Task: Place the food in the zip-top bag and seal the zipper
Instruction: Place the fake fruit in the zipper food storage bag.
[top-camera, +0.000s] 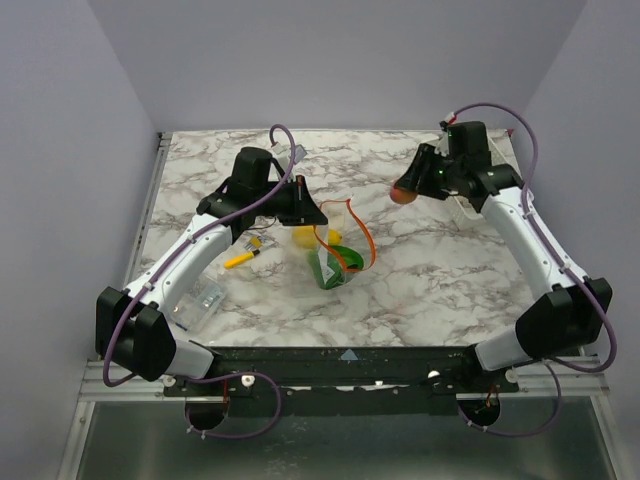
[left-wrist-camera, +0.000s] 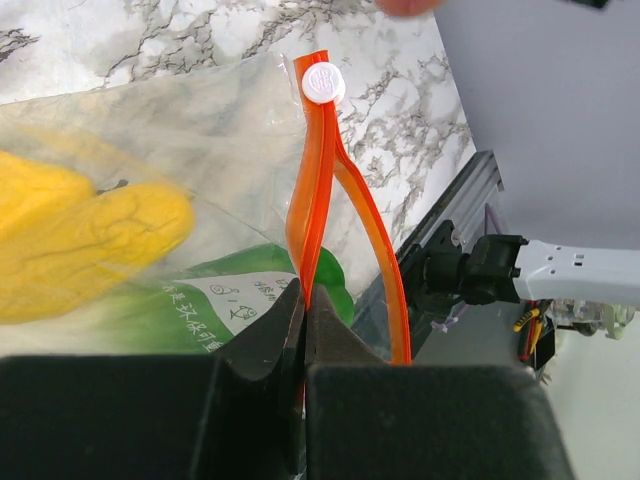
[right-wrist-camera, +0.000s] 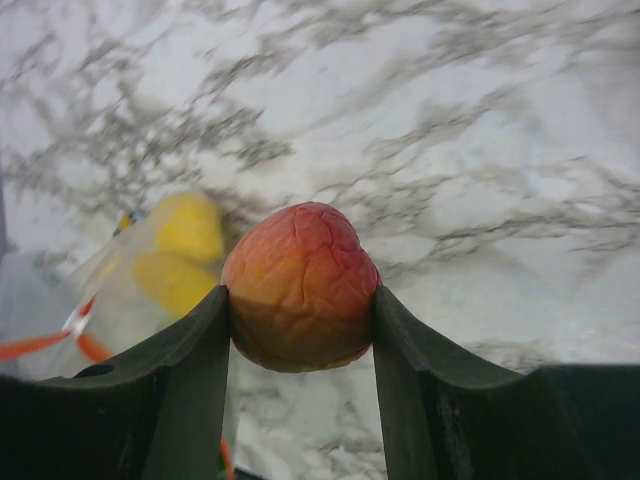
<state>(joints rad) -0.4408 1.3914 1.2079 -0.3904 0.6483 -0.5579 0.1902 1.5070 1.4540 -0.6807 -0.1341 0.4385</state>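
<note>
Several food pieces (left-wrist-camera: 80, 240), yellow and green, lie in the zip-top bag (top-camera: 335, 262) on the worktop (top-camera: 430, 280). Our left fingers (left-wrist-camera: 270, 330) clamp its zipper (left-wrist-camera: 318, 190), propping the mouth open; our right fingers (right-wrist-camera: 190, 370) grip an orange fruit (right-wrist-camera: 300, 285) well apart. Next, we judge: carry it over, release inside.

Fruit (right-wrist-camera: 300, 285) in right gripper (right-wrist-camera: 301, 312): orange-red. Zipper (left-wrist-camera: 320, 190) in left gripper (left-wrist-camera: 304, 305): red-orange; slider (left-wrist-camera: 323, 82) white. Bag (left-wrist-camera: 200, 130): clear, holding yellow and green food (left-wrist-camera: 80, 240). Table (right-wrist-camera: 480, 120): white marble, grey veins.
</note>
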